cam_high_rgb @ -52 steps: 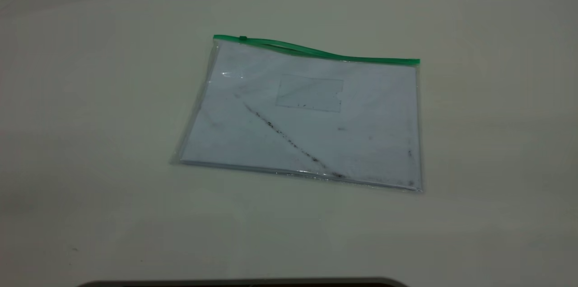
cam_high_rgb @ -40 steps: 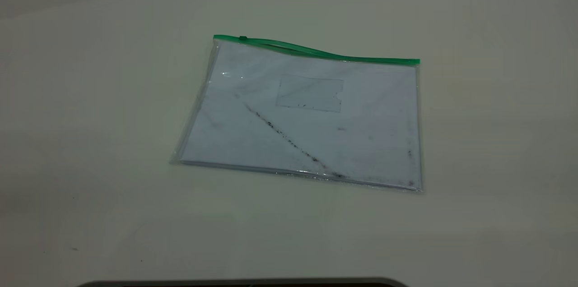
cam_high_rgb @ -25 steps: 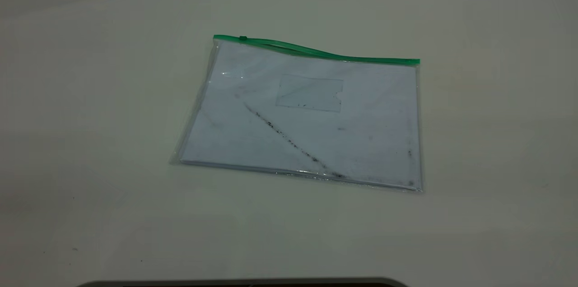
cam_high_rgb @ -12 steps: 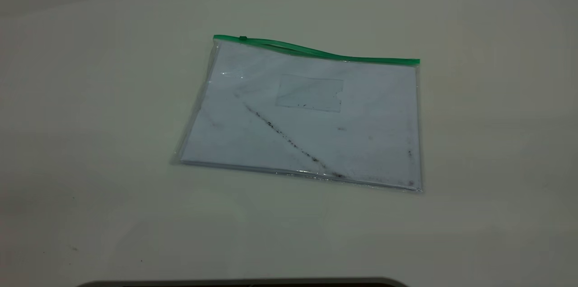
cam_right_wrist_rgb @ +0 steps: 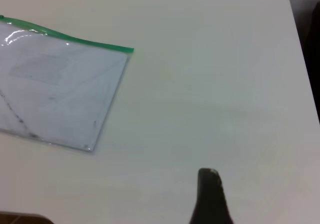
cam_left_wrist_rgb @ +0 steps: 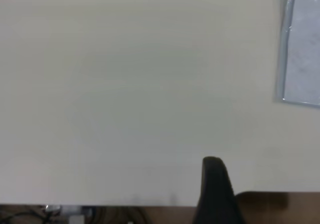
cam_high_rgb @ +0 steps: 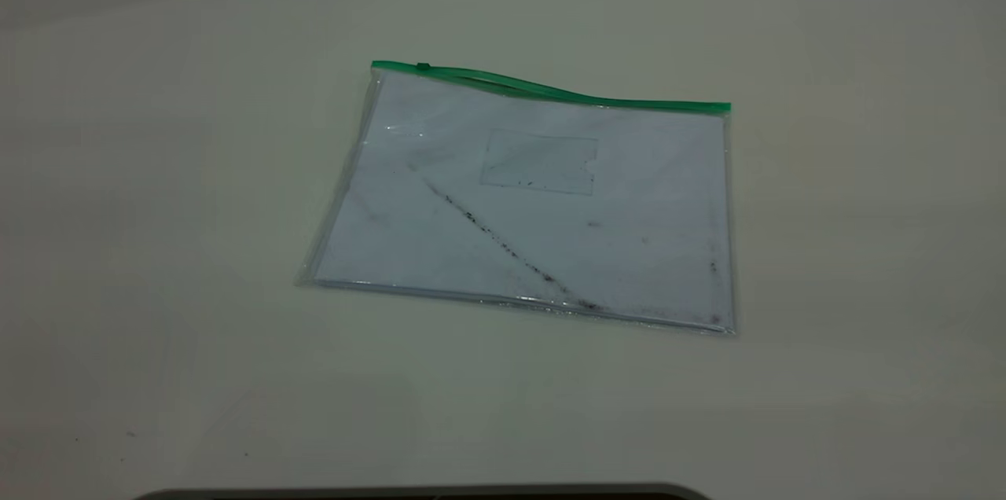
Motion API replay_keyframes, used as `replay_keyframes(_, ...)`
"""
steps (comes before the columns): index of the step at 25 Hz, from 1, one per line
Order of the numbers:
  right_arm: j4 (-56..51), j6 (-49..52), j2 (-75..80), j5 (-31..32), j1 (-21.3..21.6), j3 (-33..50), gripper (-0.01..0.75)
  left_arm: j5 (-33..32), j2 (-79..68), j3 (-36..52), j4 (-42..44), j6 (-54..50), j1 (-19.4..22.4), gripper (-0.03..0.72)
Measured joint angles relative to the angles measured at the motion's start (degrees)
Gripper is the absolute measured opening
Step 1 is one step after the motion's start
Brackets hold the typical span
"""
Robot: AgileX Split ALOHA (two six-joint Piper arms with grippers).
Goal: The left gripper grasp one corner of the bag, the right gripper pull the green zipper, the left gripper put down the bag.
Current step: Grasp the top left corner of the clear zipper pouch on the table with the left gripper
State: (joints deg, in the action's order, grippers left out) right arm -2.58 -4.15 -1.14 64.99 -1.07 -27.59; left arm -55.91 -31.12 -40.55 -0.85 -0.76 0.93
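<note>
Clear flat plastic bag point(cam_high_rgb: 526, 209), green zipper strip point(cam_high_rgb: 550, 91) far edge, untouched; my grippers' state unreadable; next: left gripper point(cam_left_wrist_rgb: 216, 194) takes far-left green corner point(cam_high_rgb: 376, 68).

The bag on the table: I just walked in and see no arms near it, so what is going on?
Nothing is handling anything yet. The bag lies flat on the table, its green zipper along the far edge with the slider near the left end. Only one finger of the left gripper and of the right gripper shows, each well clear of the bag.
</note>
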Motion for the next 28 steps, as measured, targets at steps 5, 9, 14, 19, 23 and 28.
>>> replay_keyframes(5,-1.24,0.00,1.17,0.00,0.00,0.00,0.578,6.03,-16.97,-4.28,0.00,1.32,0.00,0.573)
replay_keyframes(9,-1.32,0.00,7.83,-0.91,0.00,-0.05,0.578,12.36,-29.85,-7.27,-1.18,1.52,0.00,0.573)
replay_keyframes(14,-1.51,0.00,19.00,-7.82,0.00,-1.65,0.578,19.48,-44.69,-11.72,-3.38,4.22,0.00,0.573)
replay_keyframes(19,-3.96,0.00,31.46,-16.07,0.00,-3.92,0.578,23.77,-57.34,-15.88,-9.21,9.18,0.00,0.573)
replay_keyframes(23,-7.07,0.00,41.08,-20.71,0.00,-6.39,0.578,27.29,-66.22,-18.68,-17.12,16.98,0.00,0.573)
replay_keyframes(28,-7.60,-0.05,52.06,-28.21,0.00,-8.62,0.578,29.05,-77.12,-23.10,-30.65,30.76,0.00,0.573)
